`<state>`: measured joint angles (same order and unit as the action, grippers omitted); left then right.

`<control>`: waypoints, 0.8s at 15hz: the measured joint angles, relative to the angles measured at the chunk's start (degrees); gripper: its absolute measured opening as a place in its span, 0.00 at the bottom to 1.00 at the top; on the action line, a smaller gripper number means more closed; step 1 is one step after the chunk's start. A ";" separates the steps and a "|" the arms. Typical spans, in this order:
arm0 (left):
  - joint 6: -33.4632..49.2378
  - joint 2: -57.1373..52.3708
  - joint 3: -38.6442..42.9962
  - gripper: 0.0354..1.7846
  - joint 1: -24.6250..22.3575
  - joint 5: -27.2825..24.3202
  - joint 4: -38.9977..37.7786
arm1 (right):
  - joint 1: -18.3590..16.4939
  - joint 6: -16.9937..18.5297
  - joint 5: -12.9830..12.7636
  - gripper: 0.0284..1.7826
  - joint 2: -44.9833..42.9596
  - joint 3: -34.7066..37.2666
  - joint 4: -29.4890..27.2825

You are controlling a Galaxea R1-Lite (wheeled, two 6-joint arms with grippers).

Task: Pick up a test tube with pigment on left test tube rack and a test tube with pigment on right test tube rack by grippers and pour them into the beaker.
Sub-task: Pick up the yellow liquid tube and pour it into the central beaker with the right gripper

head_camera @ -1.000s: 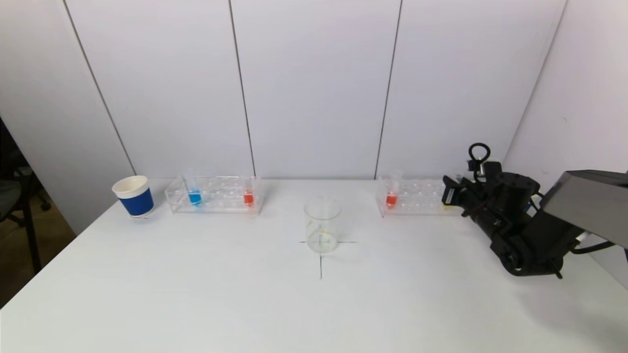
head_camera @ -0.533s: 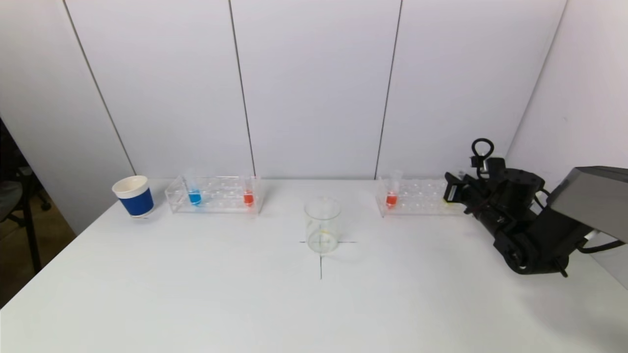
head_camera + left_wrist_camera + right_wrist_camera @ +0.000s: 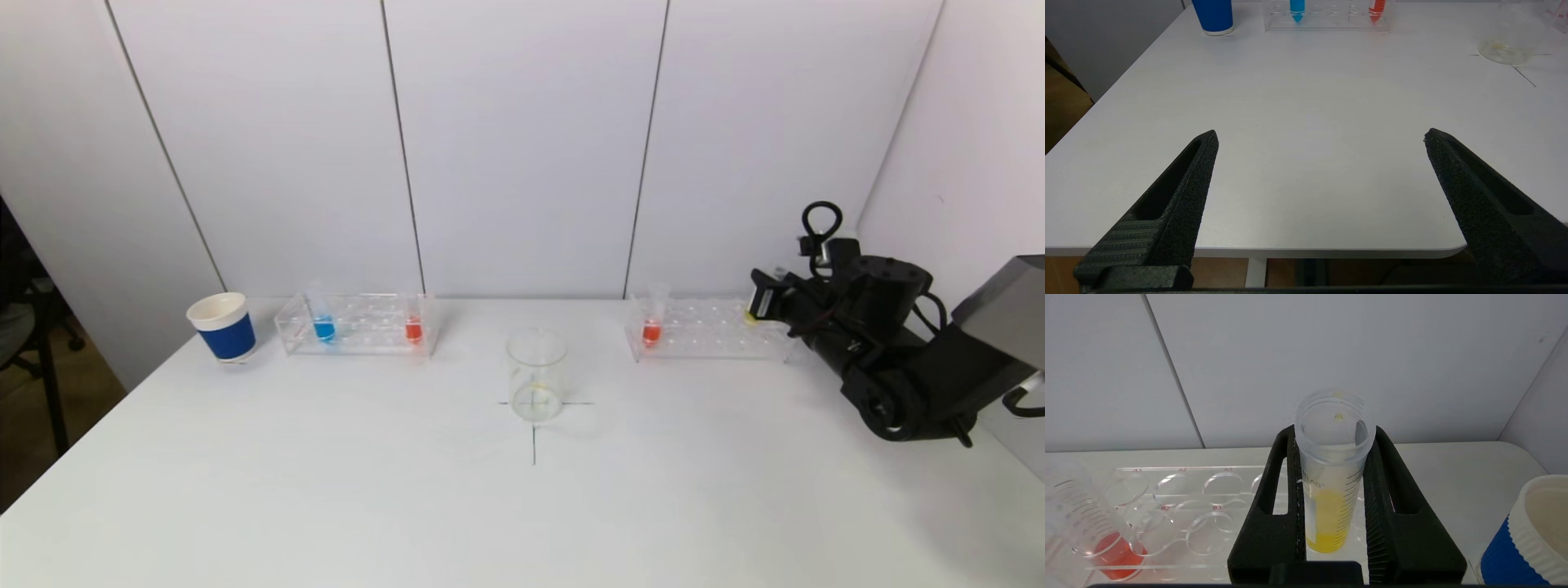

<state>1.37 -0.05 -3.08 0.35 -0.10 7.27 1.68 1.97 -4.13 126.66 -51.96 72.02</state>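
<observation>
The clear beaker [image 3: 535, 374] stands mid-table on a black cross mark. At the back left, the left rack [image 3: 357, 325] holds a blue tube [image 3: 323, 327] and a red tube [image 3: 413, 329]. The right rack [image 3: 706, 331] holds a red tube [image 3: 651, 327]. My right gripper [image 3: 763, 302] hovers over that rack's right end. In the right wrist view it [image 3: 1334, 430] is shut on an upright tube of yellow pigment [image 3: 1331, 486]. My left gripper [image 3: 1321, 134] is open and empty over the table's near edge, out of the head view.
A blue-sleeved white cup [image 3: 222, 327] stands left of the left rack. Another blue-and-white cup [image 3: 1527, 535] sits close beside the right gripper. White wall panels stand just behind both racks. The right arm [image 3: 906, 384] stretches over the table's right side.
My right gripper has risen with the yellow tube, lifting it from the right rack's end. Nothing else has moved.
</observation>
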 joint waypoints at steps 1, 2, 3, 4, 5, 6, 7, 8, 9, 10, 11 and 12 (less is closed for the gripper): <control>0.00 0.00 0.00 0.99 0.00 0.00 -0.02 | 0.10 0.02 -0.02 0.25 -1.08 -0.22 -1.13; 0.00 0.00 0.00 0.99 0.00 0.00 -0.02 | 0.24 0.02 0.00 0.25 -2.11 -0.44 -2.32; 0.01 0.00 0.00 0.99 0.00 0.02 -0.02 | 0.35 0.02 0.00 0.25 -3.32 -0.66 -3.63; 0.01 0.00 0.00 0.99 0.00 0.00 0.00 | 0.38 -0.05 0.02 0.25 -4.53 -0.90 -4.99; 0.01 0.00 0.00 0.99 0.00 0.00 0.00 | 0.38 -0.18 0.02 0.25 -5.72 -1.13 -6.10; 0.00 0.00 0.00 0.99 0.00 -0.01 -0.02 | 0.40 -0.24 0.02 0.25 -7.01 -1.35 -7.28; 0.00 0.00 0.00 0.99 0.00 0.02 0.00 | 0.43 -0.30 0.11 0.25 -8.44 -1.49 -8.74; 0.01 0.00 0.00 0.99 0.00 0.00 0.00 | 0.46 -0.38 0.23 0.25 -10.13 -1.73 -10.69; 0.01 0.00 0.00 0.99 -0.02 0.00 -0.02 | 0.55 -0.55 0.33 0.25 -11.82 -2.06 -12.70; 0.01 0.00 0.00 0.99 -0.02 0.00 -0.02 | 0.57 -0.85 0.48 0.25 -13.54 -2.45 -14.69; 0.00 0.00 0.00 0.99 -0.02 0.00 0.00 | 0.63 -1.13 0.67 0.25 -15.23 -2.93 -16.63; 0.00 0.00 0.00 0.99 -0.02 0.00 0.00 | 0.84 -1.46 0.91 0.25 -17.02 -3.44 -19.08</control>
<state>1.37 -0.05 -3.08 0.33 -0.10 7.27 2.52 0.51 -3.22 109.64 -55.39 52.94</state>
